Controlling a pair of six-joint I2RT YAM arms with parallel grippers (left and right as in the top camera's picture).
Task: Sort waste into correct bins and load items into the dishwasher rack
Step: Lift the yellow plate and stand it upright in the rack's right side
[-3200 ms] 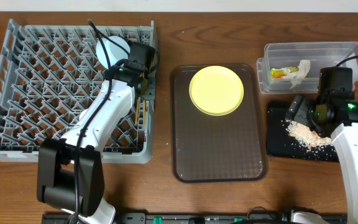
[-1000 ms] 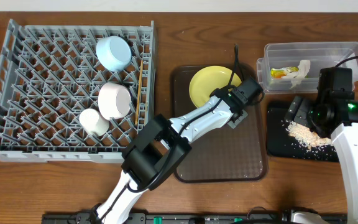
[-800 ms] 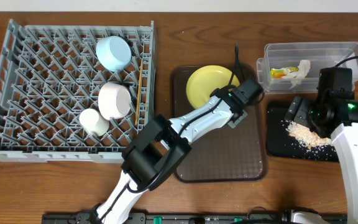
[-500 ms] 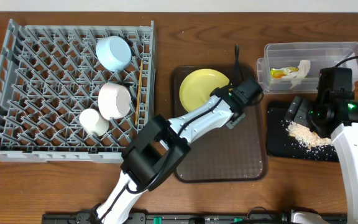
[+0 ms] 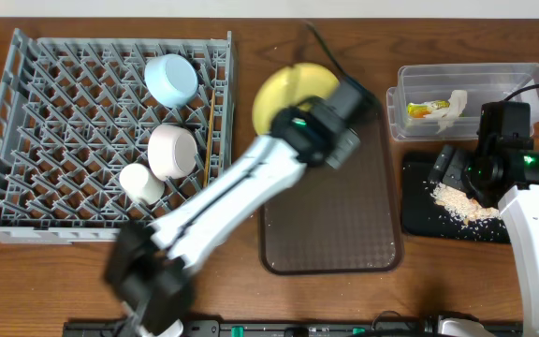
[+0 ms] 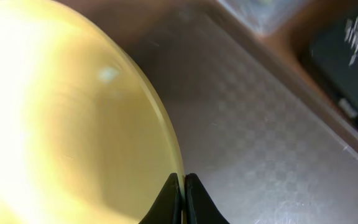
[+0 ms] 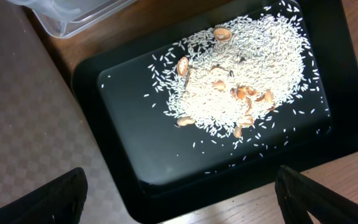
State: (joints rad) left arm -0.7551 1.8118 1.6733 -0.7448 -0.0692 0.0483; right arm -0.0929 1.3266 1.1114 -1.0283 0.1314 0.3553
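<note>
Left gripper (image 6: 183,190) jaws pinched shut on the yellow plate (image 6: 61,124) rim, over the brown tray (image 6: 260,137), beside the dishwasher rack (image 5: 64,140). Thin edge grip: a fast swing could slip it. Right gripper (image 7: 179,199) jaws wide over the black tray (image 7: 135,162).

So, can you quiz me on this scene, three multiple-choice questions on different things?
1. The left fingers are: A. spread open B. shut on the rim of the yellow plate C. shut on nothing
2. Bowls and cups in the grey rack: A. three B. one C. six
3. The rice heap lies: A. on the yellow plate B. in the grey rack C. on the black tray
Answers: 1 B, the rim sits between the closed tips; 2 A, light blue bowl, white bowl, small white cup; 3 C, seen from the right wrist.
</note>
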